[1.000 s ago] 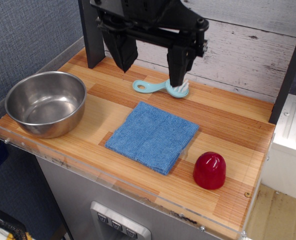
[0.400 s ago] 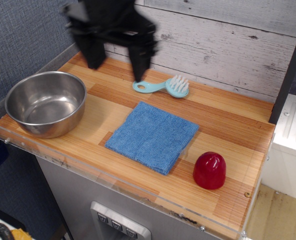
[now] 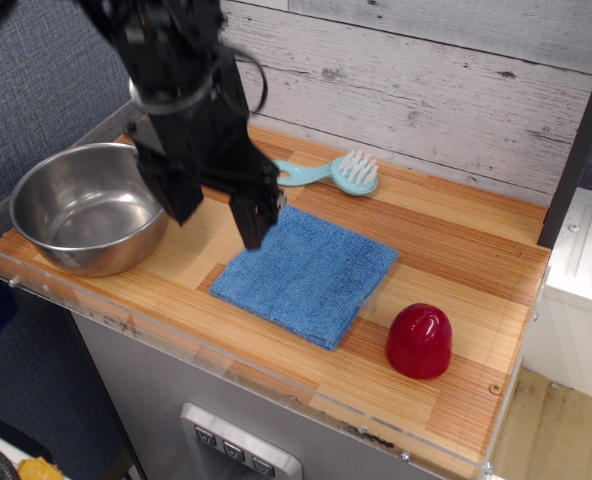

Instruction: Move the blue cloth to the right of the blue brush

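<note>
The blue cloth [image 3: 311, 275] lies flat in the middle of the wooden table top. The blue brush [image 3: 333, 173], light teal with white bristles, lies behind the cloth near the back wall, its handle partly hidden by the arm. My black gripper [image 3: 219, 215] is open and empty. It hangs over the cloth's left side, with one finger [image 3: 253, 218] over the cloth's left corner and the other [image 3: 181, 197] next to the steel bowl.
A steel bowl [image 3: 88, 206] stands at the left end of the table. A red dome-shaped object [image 3: 419, 340] stands at the front right, right of the cloth. A clear plastic rim [image 3: 276, 372] runs along the table's front edge.
My gripper has moved from above the brush at the back, leftward and then forward and down, to the cloth's left side. The cloth, brush, bowl and red object have not moved.
</note>
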`<state>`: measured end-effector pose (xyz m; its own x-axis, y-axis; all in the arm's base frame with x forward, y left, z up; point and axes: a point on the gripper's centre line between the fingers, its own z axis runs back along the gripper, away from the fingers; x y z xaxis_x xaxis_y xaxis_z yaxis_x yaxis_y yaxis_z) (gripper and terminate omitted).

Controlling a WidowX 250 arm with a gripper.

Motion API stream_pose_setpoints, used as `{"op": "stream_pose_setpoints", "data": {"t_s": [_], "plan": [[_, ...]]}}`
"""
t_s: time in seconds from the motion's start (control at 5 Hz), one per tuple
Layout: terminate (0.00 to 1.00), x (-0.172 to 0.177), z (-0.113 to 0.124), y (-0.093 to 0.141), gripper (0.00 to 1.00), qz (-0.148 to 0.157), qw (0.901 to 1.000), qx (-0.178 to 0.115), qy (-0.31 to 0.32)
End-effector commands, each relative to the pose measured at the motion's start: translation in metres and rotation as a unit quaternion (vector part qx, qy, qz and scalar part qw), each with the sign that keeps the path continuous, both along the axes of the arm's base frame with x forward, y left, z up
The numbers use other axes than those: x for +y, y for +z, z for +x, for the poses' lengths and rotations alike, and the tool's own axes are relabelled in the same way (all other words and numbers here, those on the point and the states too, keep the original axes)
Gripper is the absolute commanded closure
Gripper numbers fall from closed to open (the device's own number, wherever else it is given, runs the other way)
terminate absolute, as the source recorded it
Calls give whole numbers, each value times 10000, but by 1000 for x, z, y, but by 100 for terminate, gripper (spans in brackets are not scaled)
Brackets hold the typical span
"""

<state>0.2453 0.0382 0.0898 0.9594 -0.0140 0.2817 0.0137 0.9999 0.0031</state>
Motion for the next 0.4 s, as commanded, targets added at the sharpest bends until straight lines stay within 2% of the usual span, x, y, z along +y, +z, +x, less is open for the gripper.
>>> {"op": "stream_pose_setpoints", "data": {"t_s": [0.0,0.2], "plan": [[0,-26,27,-19,0,3,9996,-91,-272],[0,-40,41,-29,0,-12,9994,-22,-334]]}}
